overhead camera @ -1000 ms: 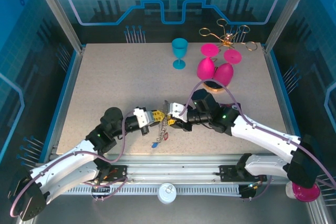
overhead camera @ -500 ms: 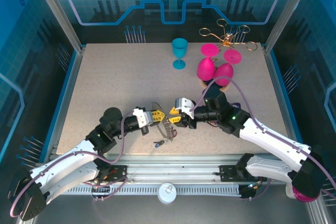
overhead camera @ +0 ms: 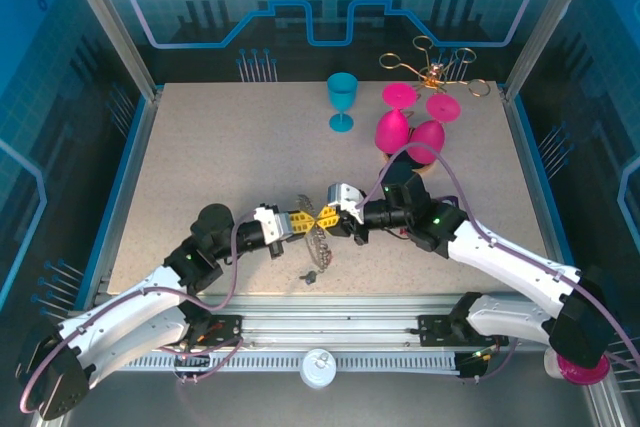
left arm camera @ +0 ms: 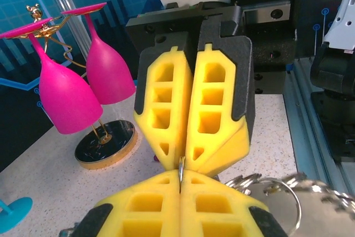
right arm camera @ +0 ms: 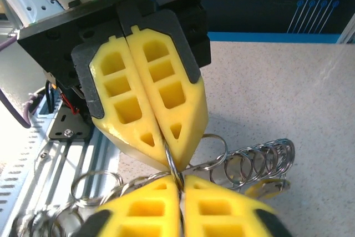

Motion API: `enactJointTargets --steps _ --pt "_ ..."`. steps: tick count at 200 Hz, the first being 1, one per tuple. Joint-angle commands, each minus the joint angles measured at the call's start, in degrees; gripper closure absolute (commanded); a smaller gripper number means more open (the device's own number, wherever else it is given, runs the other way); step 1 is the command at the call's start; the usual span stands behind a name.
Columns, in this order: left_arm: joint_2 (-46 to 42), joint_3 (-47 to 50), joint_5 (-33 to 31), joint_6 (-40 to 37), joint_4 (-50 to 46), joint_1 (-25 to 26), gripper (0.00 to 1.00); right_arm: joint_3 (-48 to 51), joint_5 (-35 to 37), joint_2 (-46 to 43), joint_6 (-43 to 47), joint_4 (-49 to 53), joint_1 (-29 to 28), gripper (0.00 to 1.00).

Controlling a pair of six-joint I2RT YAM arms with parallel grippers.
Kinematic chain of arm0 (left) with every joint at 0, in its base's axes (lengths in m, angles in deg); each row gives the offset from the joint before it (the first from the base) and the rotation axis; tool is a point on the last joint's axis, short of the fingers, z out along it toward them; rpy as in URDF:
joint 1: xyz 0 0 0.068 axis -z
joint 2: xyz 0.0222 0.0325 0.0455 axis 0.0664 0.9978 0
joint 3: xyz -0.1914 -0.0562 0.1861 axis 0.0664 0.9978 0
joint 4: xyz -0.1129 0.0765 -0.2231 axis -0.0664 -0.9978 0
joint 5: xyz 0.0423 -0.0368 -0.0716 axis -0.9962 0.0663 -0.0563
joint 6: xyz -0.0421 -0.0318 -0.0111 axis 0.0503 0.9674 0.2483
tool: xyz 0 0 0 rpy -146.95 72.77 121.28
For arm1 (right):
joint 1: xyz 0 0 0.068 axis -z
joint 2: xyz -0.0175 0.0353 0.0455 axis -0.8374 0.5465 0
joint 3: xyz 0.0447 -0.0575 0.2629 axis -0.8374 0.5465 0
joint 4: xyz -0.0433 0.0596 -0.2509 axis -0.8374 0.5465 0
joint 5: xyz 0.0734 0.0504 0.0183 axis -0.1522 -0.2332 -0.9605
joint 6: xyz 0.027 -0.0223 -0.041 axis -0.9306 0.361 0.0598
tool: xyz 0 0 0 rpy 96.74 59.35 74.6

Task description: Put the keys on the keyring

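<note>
The keyring, a floppy chain of thin silver-grey metal links, hangs above the front middle of the speckled beige desk. From where I stand, the left gripper and right gripper meet nose to nose. Both sets of yellow jaws are pressed narrow onto one thin link from opposite sides. A tiny dark-headed key hangs from the chain just below them, and a small yellow tag sits beside the links.

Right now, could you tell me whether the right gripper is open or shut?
Shut: the right gripper has its yellow fingers pressed together, pinching a thin ring of the keyring.
</note>
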Motion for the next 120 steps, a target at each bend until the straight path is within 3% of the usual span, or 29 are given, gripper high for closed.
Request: enactJointTargets --steps 1,17,30,77,120 --pt "0.11 -0.31 1.26 0.72 3.8 -0.14 1.0 -1.78 -2.55 0.27 1.31 -0.88 0.33 1.0" --pt "-0.29 -0.91 -0.94 0.25 1.47 -0.1 1.0 -3.0 -1.28 0.14 3.13 2.52 0.28 1.0" --pt "-1.03 -1.75 -3.1 -0.7 -2.47 -0.07 0.88 -4.97 0.52 0.12 5.67 7.31 0.12 1.0" --pt "-0.22 -8.1 -7.04 -5.74 -21.57 -0.13 0.88 -12.25 7.11 3.25 15.0 22.61 -3.33 1.0" --pt "1.77 -10.32 -5.59 -6.85 -24.49 -0.06 0.84 -18.78 11.3 7.93 18.92 28.92 -6.13 1.0"
